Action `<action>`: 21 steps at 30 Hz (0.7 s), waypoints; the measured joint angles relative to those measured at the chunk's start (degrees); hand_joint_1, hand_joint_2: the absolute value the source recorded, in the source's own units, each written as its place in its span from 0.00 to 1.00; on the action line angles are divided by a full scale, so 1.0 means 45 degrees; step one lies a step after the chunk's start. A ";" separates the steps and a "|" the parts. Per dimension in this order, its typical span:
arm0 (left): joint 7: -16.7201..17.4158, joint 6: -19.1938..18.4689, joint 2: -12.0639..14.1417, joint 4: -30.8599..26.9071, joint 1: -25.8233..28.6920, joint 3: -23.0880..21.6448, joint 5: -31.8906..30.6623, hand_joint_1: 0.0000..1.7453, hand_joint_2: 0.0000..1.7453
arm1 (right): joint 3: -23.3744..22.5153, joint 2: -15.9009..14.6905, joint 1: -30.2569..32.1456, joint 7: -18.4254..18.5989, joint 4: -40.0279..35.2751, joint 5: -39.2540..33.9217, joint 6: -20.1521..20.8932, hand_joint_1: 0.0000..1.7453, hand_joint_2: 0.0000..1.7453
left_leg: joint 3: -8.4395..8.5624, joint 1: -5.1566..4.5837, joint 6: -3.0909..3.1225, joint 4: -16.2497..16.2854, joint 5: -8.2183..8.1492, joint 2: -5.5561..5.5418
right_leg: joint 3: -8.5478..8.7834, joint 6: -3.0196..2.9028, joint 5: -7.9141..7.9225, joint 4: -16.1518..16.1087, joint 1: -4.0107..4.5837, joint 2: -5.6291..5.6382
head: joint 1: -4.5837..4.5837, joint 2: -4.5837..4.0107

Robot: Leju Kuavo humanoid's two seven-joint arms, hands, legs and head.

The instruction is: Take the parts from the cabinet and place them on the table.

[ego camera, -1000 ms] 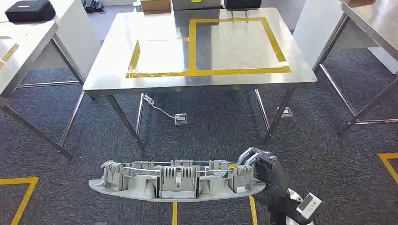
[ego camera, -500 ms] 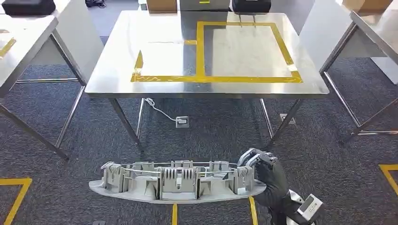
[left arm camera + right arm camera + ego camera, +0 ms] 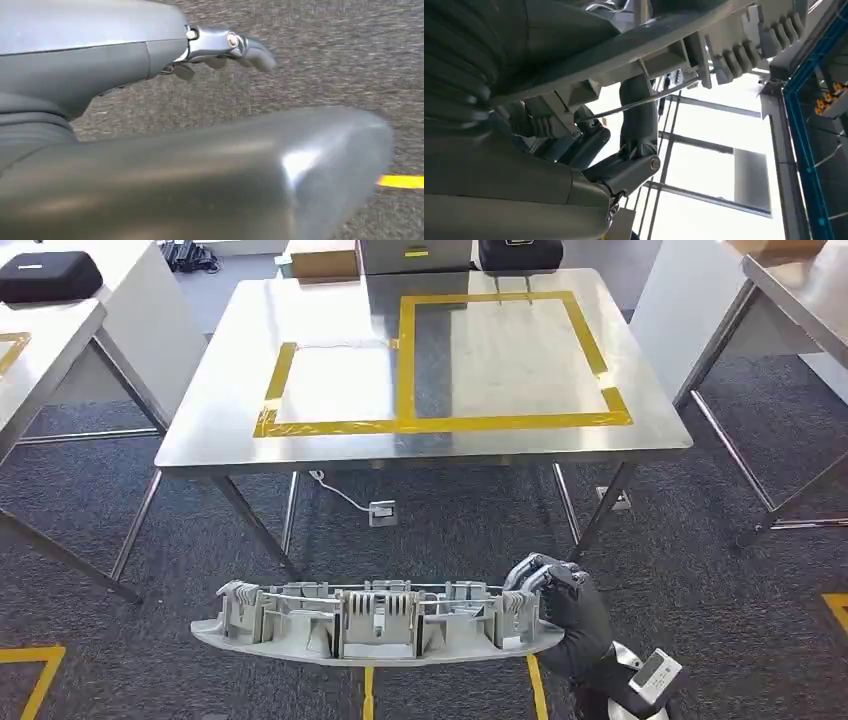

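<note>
A long grey plastic part (image 3: 370,625) with ribbed clips along its top hangs level over the carpet, low in the head view. My right hand (image 3: 565,615) grips its right end, dark fingers curled over the edge. The right wrist view shows the same part (image 3: 724,35) from below, with my fingers (image 3: 639,120) wrapped around it. Ahead stands a steel table (image 3: 230,410) marked with two yellow tape rectangles (image 3: 400,425). In the left wrist view my left hand (image 3: 225,47) hangs above the carpet, one finger showing, with nothing in it.
Boxes and a black case (image 3: 520,255) line the table's far edge. More steel tables stand at the left (image 3: 40,360) and right (image 3: 800,290). A cable and socket (image 3: 380,512) lie under the middle table. Yellow floor tape (image 3: 30,670) marks the grey carpet.
The whole view has shifted: the table now sits lower and nearer in the picture, so the camera has moved toward it. My right hand still holds the part in the same place.
</note>
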 joint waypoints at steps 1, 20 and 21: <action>0.0000 0.0000 0.0005 -0.0005 -0.0006 0.0000 0.0000 0.00 0.00 | 0.0000 0.0000 -0.0002 0.0000 0.0000 0.0004 0.0000 1.00 1.00 | 0.0259 0.0000 0.0033 -0.0902 0.0766 0.0001 | 0.0164 0.0021 -0.0125 0.0000 -0.0001 0.0011 | -0.0015 0.0000; -0.0044 0.0262 0.0155 -0.0019 -0.0127 0.0646 0.0155 0.00 0.00 | -0.0029 -0.0928 -0.1597 -0.0019 -0.0782 -0.0923 -0.1049 1.00 1.00 | 0.2346 -0.0066 0.0468 -0.3534 0.0730 -0.0105 | -0.0944 0.0524 0.0647 0.0192 0.0030 -0.0015 | 0.0258 0.0000; -0.0039 0.0262 0.0160 -0.0019 -0.0132 0.0661 0.0160 0.00 0.00 | -0.0019 -0.0928 -0.1593 -0.0015 -0.0787 -0.0937 -0.1049 1.00 1.00 | 0.2373 -0.0042 0.0398 -0.3613 0.0710 -0.0091 | -0.0973 0.0451 0.0617 0.0245 0.0059 -0.0020 | 0.0214 0.0000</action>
